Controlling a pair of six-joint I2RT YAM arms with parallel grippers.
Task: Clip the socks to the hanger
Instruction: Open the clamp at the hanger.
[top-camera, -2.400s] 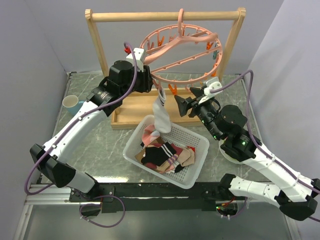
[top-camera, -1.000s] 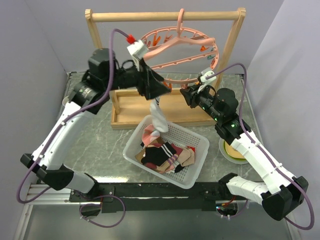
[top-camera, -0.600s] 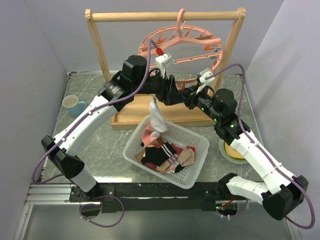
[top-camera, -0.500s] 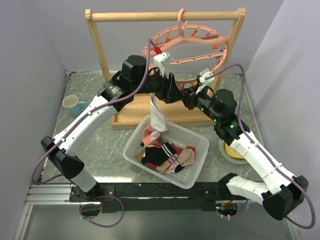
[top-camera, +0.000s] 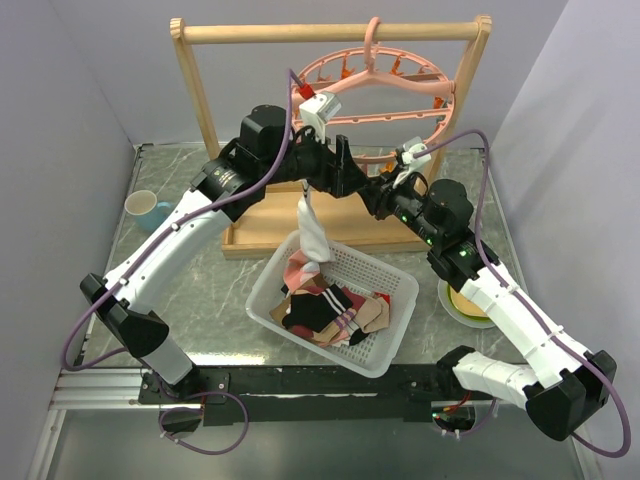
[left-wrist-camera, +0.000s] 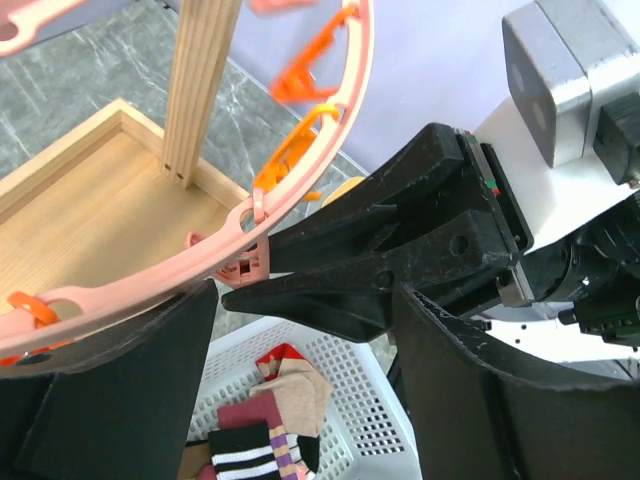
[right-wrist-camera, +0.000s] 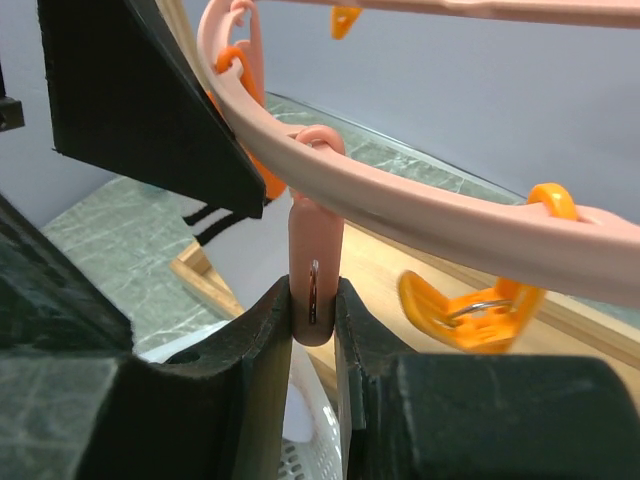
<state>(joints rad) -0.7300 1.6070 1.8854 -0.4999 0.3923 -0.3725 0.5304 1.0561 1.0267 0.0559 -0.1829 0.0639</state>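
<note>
Backdrop: plain lilac-grey walls round a grey marbled bench (top-camera: 190, 290); light blue mug (top-camera: 143, 207) far left.
Rack: pale wooden rack frame (top-camera: 200, 95) at the back, w/ a tray base.
Left hand (top-camera: 348, 180): up at the ring's near-left arc, fingers spread wide, nothing held. In its wrist view the ring and the other hand sit in the gap.
Hung sock: white sock w/ black stripes (top-camera: 312, 238) dangles below the ring's near edge, lower end over the basket. Can't tell what holds its top.
Pile: white mesh plastic basket (top-camera: 262, 285) front-centre. Rest of the socks (top-camera: 330, 310) heaped inside: black, maroon-striped, pink, tan.
Hanger: round salmon-pink plastic ring hanger (right-wrist-camera: 420, 205) hooked on the rack's top bar, tilted; an orange clip (right-wrist-camera: 470, 305) dangles from it.
Clip: small pink clip (right-wrist-camera: 314, 270) hangs off the ring, just left of the orange one in the right wrist view.
Right hand (right-wrist-camera: 314, 300): closed on that pink clip's lower end, one finger each side, touching.
Handling, socks: light, limp, no shape of their own. Prob. best pinched at the cuff so the rest hangs free. Fabric, so low slip risk.
Handling, hanger: light, free-swinging on its hook, so it'll likely yaw or tip at any push. One hand should steady the ring/clip while the other feeds the cuff. Clip is small, springy hard plastic; squeeze square-on or it may twist out.
</note>
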